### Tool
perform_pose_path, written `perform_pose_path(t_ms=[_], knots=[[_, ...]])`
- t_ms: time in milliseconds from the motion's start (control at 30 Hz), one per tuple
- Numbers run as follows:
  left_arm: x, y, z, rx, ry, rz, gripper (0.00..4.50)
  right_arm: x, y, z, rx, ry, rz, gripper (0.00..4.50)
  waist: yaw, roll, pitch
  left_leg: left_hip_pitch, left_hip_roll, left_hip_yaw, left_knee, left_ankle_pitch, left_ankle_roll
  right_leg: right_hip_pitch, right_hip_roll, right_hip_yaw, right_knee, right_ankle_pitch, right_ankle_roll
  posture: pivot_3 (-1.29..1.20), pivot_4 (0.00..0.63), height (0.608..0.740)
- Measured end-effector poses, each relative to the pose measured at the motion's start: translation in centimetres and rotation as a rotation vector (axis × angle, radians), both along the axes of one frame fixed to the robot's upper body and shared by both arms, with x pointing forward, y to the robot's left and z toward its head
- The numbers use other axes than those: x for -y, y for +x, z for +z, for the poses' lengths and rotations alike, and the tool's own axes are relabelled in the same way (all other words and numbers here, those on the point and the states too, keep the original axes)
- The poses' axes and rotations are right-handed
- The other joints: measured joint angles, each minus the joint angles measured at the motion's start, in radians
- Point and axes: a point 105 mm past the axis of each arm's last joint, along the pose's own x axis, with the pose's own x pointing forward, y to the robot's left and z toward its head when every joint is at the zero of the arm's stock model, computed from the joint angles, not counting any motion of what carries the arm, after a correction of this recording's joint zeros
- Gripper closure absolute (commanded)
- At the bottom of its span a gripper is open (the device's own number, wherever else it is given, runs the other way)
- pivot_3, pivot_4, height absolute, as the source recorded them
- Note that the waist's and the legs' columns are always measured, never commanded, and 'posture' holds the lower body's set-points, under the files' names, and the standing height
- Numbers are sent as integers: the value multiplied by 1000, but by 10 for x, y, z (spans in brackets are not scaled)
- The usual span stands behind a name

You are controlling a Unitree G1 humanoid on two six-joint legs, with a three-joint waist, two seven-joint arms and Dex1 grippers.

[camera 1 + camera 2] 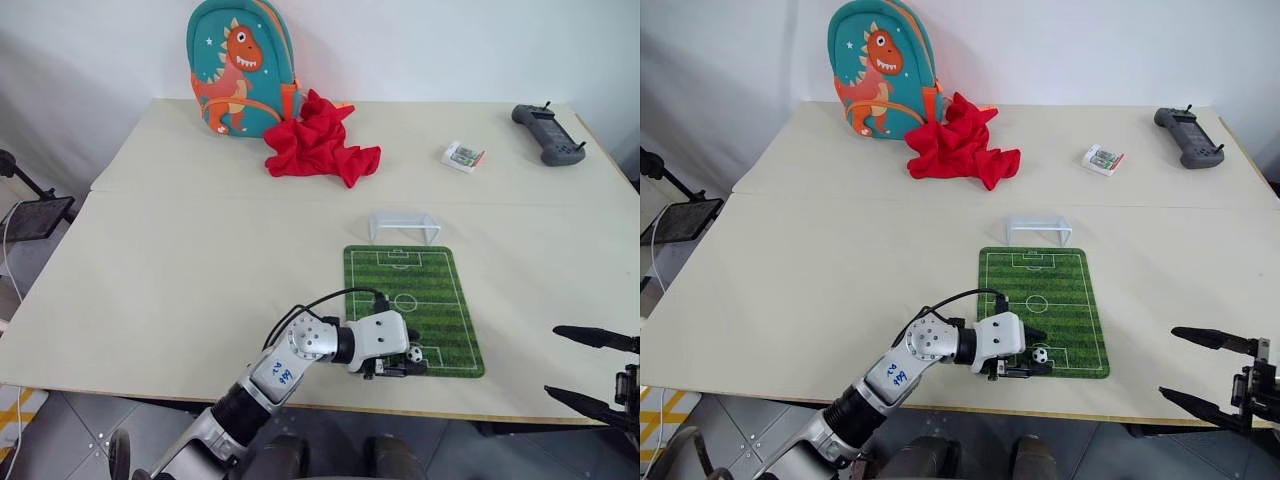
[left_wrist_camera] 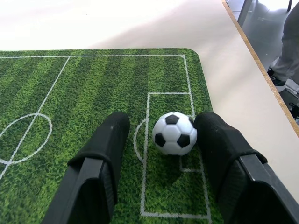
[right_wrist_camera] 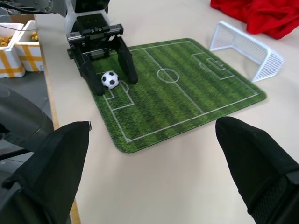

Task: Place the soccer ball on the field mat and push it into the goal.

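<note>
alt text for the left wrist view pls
A tiny white soccer ball with black patches sits on a green striped field mat with white pitch lines, inside the penalty box near the mat's end, between the left gripper's open jaws; one black finger touches the ball. A pale tabletop lies beyond.

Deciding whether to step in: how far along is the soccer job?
Done: the soccer ball rests on the field mat near its front edge. In hand: the left tool stands open around it. Left: pushing it up the mat into the goal at the far end.
</note>
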Motion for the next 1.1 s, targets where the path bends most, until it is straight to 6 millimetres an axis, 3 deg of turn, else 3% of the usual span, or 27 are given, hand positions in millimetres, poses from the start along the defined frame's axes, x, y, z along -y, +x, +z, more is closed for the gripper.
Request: perform_pose_path(t_ms=[167, 433, 533, 633, 800, 1100], knots=[[-10, -2, 4, -6, -18, -21, 1807, 2, 0, 1, 2, 3, -7, 0, 0, 0, 0, 0, 0, 0, 0, 0, 0, 0, 0, 0, 0, 0, 0, 0, 150, 740], [-43, -6, 39, 87, -55, -68, 1807, 6, 5, -1, 7, -10, -11, 0, -2, 2, -1, 0, 0, 0, 0, 0, 0, 0, 0, 0, 0, 0, 0, 0, 150, 740], [-56, -11, 40, 74, -55, -60, 2322, 7, 10, 1, 26, -7, -12, 0, -4, 2, -1, 0, 1, 0, 0, 0, 0, 0, 0, 0, 0, 0, 0, 0, 150, 740], [-63, -23, 28, -35, -59, -44, 3171, 8, 12, 0, 25, -10, -12, 0, -4, 2, -1, 0, 0, 0, -1, 0, 0, 0, 0, 1, 0, 0, 0, 0, 150, 740], [-50, -36, 15, -174, -86, -19, 4469, 11, 17, 6, 33, -34, -1, 0, 1, 2, -1, 0, 0, 0, 1, 0, 1, 1, -1, 1, -1, 0, 0, 0, 150, 740], [-18, -45, 10, -220, -104, -26, 4469, 22, 14, 0, -6, -49, -43, 0, -1, 2, -1, 0, 0, 1, 0, 0, 1, 1, -1, 1, -1, 0, 0, 0, 150, 740]])
